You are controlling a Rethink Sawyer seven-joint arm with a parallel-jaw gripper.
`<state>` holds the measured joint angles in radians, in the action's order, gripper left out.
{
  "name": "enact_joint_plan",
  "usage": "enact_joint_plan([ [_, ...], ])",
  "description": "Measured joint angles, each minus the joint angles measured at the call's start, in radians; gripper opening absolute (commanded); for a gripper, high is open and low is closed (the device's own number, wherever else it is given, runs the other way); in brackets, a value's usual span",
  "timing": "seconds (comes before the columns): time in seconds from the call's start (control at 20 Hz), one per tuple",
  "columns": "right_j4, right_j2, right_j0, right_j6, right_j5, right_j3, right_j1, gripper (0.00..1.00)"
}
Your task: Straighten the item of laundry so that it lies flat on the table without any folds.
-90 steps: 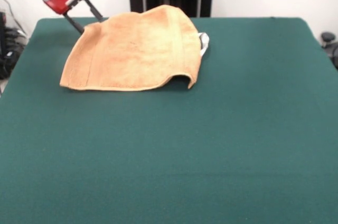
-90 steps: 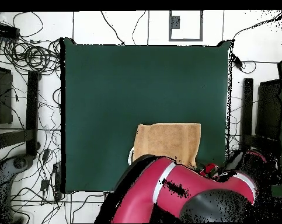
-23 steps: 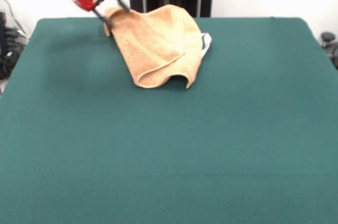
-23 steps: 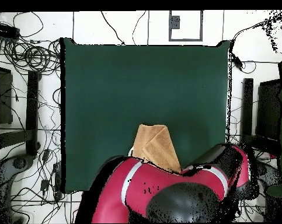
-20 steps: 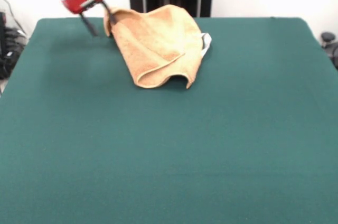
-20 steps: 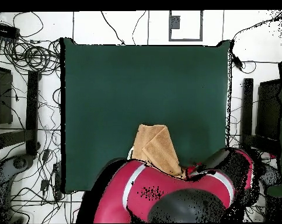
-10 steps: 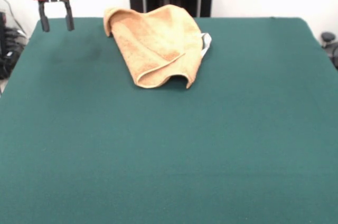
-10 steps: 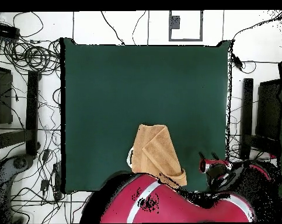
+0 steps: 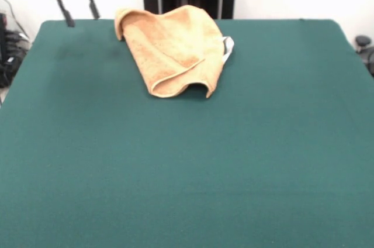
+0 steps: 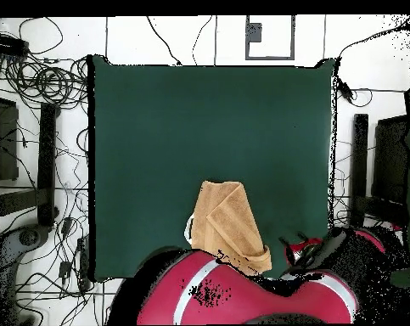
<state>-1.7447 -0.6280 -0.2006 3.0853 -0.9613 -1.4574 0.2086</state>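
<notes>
On the table (image 9: pixel 187 172), one folded towel (image 9: pixel 172 49), one spread claw (image 9: pixel 78 13)

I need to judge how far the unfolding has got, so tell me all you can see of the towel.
The towel is golden-tan terry, folded over itself into a rumpled wedge with a raised loop at its near edge. A white tag peeks out beside it. It rests on the green table near the robot's side. The gripper, jaws open, hangs apart from it.

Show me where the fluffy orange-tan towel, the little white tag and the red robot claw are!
golden-tan terry towel (image 9: pixel 172 43): front view, middle of its folded top layer.
small white tag (image 9: pixel 227 46): front view, tip poking out beside the towel.
red gripper (image 9: pixel 79 15): front view, between its two black fingertips.
</notes>
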Motion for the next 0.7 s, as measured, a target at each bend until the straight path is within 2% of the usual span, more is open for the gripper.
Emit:
enact_joint_plan([
  [0.2,-0.061,0.017,0.001,0.004,-0.107,0.001,-0.026,1.00],
  [0.7,-0.086,0.036,0.027,0.041,-0.216,0.003,-0.070,1.00],
])
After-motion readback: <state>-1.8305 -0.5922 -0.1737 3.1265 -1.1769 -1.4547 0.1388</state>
